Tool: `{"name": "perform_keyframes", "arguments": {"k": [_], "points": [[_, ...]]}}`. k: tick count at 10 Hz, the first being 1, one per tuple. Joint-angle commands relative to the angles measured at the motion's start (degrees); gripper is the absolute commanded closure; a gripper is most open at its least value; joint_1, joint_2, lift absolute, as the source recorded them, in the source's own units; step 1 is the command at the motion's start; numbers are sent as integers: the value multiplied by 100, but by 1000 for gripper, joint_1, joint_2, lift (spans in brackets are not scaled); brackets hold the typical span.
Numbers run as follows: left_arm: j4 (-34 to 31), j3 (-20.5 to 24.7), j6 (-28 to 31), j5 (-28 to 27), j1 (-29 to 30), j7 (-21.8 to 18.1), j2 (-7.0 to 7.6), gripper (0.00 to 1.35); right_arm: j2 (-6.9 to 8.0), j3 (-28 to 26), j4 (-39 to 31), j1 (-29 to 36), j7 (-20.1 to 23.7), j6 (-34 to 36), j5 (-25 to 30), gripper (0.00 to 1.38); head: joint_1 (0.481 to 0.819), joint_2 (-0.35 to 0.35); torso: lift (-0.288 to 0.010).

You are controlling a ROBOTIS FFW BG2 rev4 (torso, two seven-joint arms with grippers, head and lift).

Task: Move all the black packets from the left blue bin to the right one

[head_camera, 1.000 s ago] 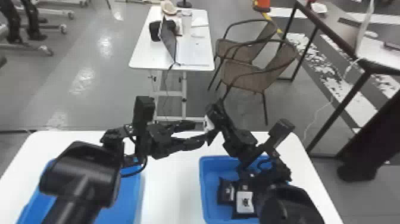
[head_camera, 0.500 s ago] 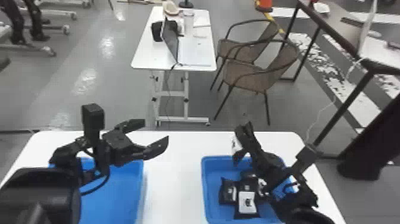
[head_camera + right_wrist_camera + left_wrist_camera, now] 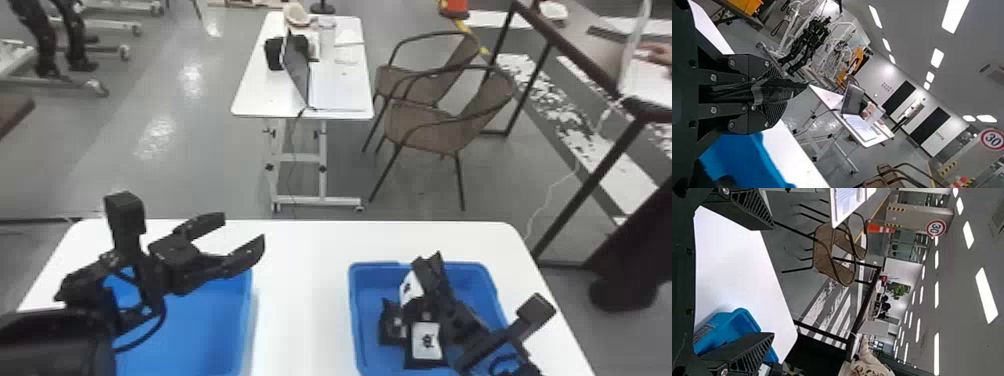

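Note:
Over the left blue bin, my left gripper stands open, pointing right with nothing between its fingers; in the left wrist view the same gripper has its two fingers wide apart. My right gripper is above the right blue bin, shut on a black packet with a white label. In the right wrist view the gripper pinches that black packet between its fingertips. Several black packets lie in the right bin, one with a white label. The visible part of the left bin's floor is bare.
Both bins stand on a white table, with a strip of tabletop between them. Beyond the table are a small white desk with a laptop, and two brown chairs. A dark-framed table stands at the right.
My left gripper let go of the packet and moved left, away from my right gripper. The right arm carried the packet right and down over the right bin.

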Motion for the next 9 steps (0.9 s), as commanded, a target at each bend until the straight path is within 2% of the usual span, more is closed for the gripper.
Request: {"name": "perform_keyframes", "arguments": {"k": [1,2,4,5,7,9], "points": [[-1,59,36,75,27,0,-1,67,2,-91,279,-28,-41,298,-60,1181,695,-68,0],[-1,68,36,75,27,0,-1,61,2,-170,419,-81,-112,307,-8,1059,695,-63,0],[8,59,98,92,-8,0,-1,30,19,-539,463,-160,-217,271,616,282,695,-74,0],[8,86,98,119,1,0,-1,30,28,-654,305,-116,-375,113,933,51,695,-93,0],[8,147,-25,224,10,0,-1,105,116,-698,-345,165,-894,-783,1390,144,695,-129,0],[-1,244,-438,286,63,0,-1,114,174,-786,-1224,648,-938,-1372,2102,150,695,-159,0]]}}
